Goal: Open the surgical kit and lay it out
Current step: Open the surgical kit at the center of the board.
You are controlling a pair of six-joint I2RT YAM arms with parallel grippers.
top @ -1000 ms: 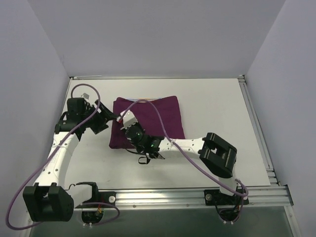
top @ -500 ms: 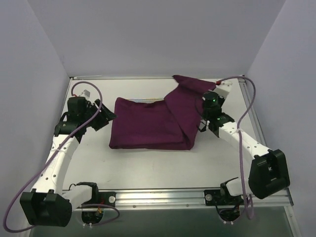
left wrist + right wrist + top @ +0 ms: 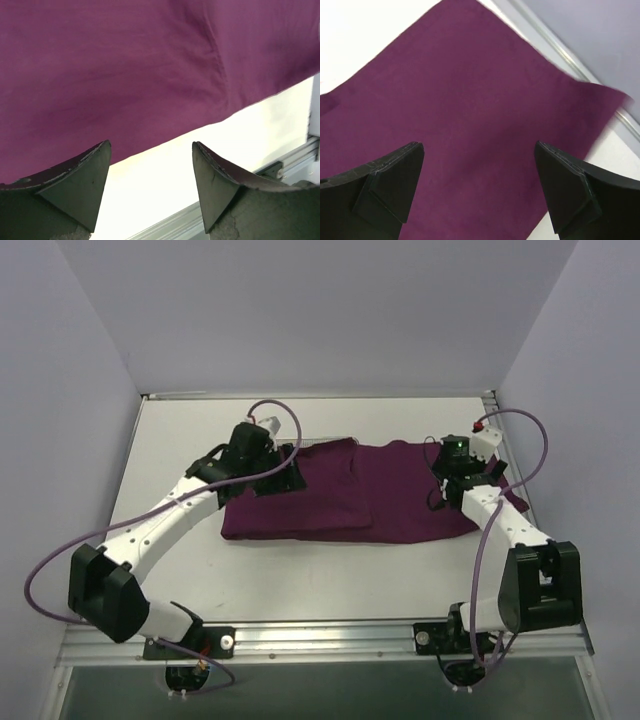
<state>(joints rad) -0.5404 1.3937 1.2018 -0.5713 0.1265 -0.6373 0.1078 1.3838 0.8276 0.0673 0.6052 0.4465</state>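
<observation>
The surgical kit shows as its dark purple cloth wrap (image 3: 330, 505) and a thin strip of the tray along the wrap's far edge; the instruments are hidden. The wrap's left part is a folded bundle, and one flap lies flat on the table to the right. My left gripper (image 3: 288, 478) hovers open over the bundle's middle. In the left wrist view the cloth (image 3: 125, 75) fills the top and bare table shows between the left gripper's (image 3: 150, 150) fingertips. My right gripper (image 3: 441, 490) hangs open over the spread flap. The right wrist view shows that flap (image 3: 470, 90) under the right gripper (image 3: 479, 150), with nothing gripped.
The white table (image 3: 330, 575) is bounded by an aluminium rail (image 3: 330, 635) at the near edge and another rail (image 3: 515, 475) on the right, close to the flap's tip. Grey walls stand on three sides. Purple cables loop off both arms.
My right gripper carried the flap to the right, laid it flat and opened. My left arm swung right from the table's left side to over the bundle.
</observation>
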